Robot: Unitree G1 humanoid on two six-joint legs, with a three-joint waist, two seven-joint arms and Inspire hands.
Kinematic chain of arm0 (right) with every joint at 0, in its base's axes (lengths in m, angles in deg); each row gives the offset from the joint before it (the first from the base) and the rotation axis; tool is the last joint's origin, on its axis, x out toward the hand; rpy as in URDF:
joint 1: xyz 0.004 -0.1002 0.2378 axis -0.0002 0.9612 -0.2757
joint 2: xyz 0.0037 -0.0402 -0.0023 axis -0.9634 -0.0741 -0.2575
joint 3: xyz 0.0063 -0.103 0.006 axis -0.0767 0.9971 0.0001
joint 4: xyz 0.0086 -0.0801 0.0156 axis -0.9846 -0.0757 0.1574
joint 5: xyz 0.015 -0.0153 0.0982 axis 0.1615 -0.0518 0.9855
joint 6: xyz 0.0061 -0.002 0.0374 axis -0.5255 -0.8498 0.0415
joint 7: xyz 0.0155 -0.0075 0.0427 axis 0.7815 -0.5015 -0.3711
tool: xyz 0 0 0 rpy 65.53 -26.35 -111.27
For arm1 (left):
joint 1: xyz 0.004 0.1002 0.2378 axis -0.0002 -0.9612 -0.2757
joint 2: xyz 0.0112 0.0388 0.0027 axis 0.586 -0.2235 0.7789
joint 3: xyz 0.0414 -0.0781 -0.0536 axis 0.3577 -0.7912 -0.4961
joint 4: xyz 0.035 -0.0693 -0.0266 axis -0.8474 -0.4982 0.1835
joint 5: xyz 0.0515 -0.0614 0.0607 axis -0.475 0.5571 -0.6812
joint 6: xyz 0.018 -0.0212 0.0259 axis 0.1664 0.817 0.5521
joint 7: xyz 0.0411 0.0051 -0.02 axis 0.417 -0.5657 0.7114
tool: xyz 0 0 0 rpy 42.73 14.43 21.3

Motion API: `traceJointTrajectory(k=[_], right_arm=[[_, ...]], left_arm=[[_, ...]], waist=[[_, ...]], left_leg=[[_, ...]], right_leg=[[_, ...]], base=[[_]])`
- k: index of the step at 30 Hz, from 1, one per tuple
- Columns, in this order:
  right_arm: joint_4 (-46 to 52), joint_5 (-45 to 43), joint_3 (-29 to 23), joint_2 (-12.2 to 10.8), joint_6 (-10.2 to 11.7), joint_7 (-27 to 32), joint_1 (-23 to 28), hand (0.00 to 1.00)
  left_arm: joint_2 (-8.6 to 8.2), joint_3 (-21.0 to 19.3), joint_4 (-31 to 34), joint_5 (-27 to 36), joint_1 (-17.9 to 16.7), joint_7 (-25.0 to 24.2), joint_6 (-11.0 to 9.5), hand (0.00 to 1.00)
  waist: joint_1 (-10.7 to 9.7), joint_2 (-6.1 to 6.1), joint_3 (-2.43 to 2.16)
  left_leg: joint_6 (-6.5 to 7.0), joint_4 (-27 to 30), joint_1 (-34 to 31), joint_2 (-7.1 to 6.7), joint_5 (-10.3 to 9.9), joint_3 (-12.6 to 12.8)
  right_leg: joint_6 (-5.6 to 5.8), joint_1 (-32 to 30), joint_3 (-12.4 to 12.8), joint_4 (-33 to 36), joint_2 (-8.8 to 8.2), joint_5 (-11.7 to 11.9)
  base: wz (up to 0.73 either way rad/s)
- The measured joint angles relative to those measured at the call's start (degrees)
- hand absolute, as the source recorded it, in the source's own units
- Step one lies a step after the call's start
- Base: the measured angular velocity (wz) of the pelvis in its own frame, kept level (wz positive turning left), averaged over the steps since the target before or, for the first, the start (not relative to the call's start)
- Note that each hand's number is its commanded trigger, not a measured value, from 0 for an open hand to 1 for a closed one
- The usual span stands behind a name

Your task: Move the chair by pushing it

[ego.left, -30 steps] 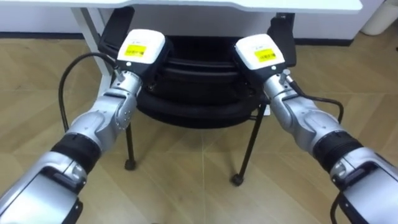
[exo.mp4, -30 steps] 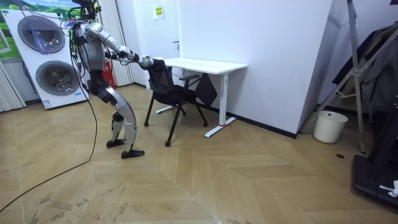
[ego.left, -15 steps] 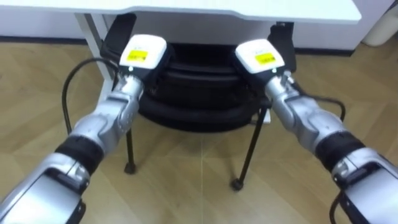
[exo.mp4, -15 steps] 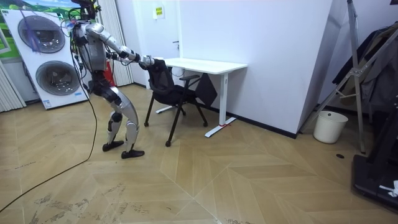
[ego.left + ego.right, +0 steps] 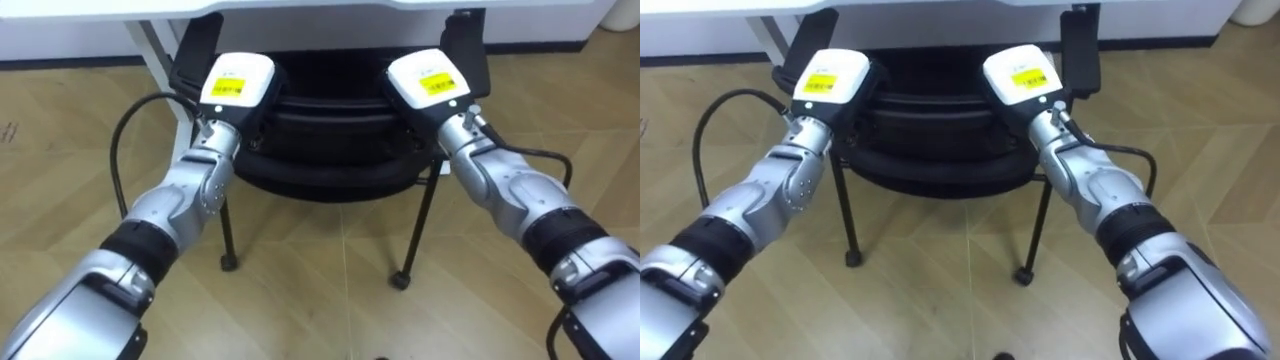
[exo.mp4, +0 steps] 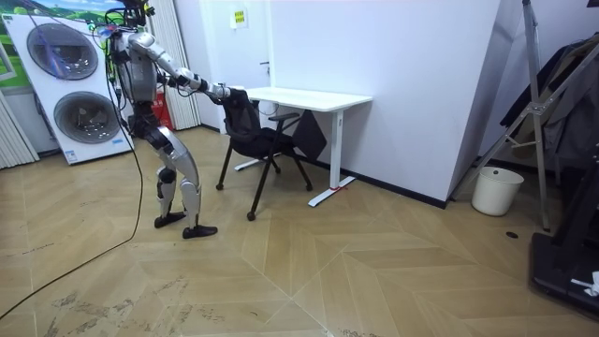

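Wooden flooring (image 6: 328, 271) in a herringbone pattern covers the room. Two washing machines (image 6: 67, 86) are stacked against the wall at the room view's left, and the robot stands just in front of them, with one foot set ahead of the other and both arms stretched towards the desk. The white desk (image 6: 309, 96) stands by the white wall, and from the eye views its top runs along the upper edge.

The black chair (image 5: 330, 150) is at the desk's end nearest the robot, with its backrest facing the robot. Its seat reaches partly beneath the desk top, its two armrests rise at either side, and its thin dark legs rest on the floor. A white bin (image 6: 496, 190) sits near the wall, well apart, on the room view's right.

The left hand (image 5: 237, 82) is set against the upper left of the backrest and the right hand (image 5: 428, 80) against the upper right, both with their backs turned up towards the head camera. The fingers of both hands are hidden past the backrest's top edge, so I cannot tell whether they are straight or curled round it.
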Motion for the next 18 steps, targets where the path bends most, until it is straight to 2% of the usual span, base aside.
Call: traceJointTrajectory(k=[2, 6, 8, 13, 18], right_arm=[[-0.31, 0.2, 0.29, -0.53, -0.35, -0.21, 0.23, 0.0], [-0.77, 3.75, 0.22, -1.06, -1.58, -4.32, 0.28, 0.0], [-2.17, 5.36, -1.19, -2.41, -2.5, -6.93, 0.3, 0.0], [-2.66, 8.47, -3.81, -3.1, -3.68, -8.87, 0.35, 0.0], [-3.65, 9.61, -3.87, -3.41, -4.09, -10.09, 0.4, 0.0]], left_arm=[[-0.11, 0.0, -0.03, 0.07, -0.55, -0.04, -0.01, 0.0], [-1.22, -0.66, -0.57, 2.63, -0.66, -2.23, 0.31, 0.0], [-2.07, -2.48, -0.37, 3.75, -0.97, -4.81, 0.26, 0.0], [-2.55, -3.57, 0.93, 5.84, -1.15, -6.57, 0.12, 0.0], [-2.77, -3.58, 1.37, 10.02, -1.19, -8.14, 0.18, 0.0]], waist=[[0.44, -0.35, -0.22], [0.29, -1.11, -0.73], [0.51, -1.76, -1.34], [0.37, -1.89, -1.47], [0.08, -2.31, -1.61]], left_leg=[[0.39, -1.09, 1.29, -0.26, 0.26, 1.27], [0.94, -3.24, 3.54, -0.98, 0.77, 1.58], [0.99, -4.1, 4.62, -0.81, 0.89, 1.84], [1.47, -4.64, 4.8, -0.88, 1.23, 1.74], [1.59, -5.58, 6.15, -0.98, 1.37, 1.38]], right_leg=[[0.5, 0.27, 1.85, -0.67, 0.25, 0.6], [1.22, 1.64, 3.51, -1.71, 0.35, 1.08], [1.6, 2.82, 4.57, -3.49, 1.31, 1.77], [2.13, 4.04, 4.75, -6.31, 1.89, 3.52], [2.48, 5.34, 5.99, -7.24, 2.42, 3.72]], base=[[-0.2], [-0.04], [-0.07], [0.0], [0.04]])
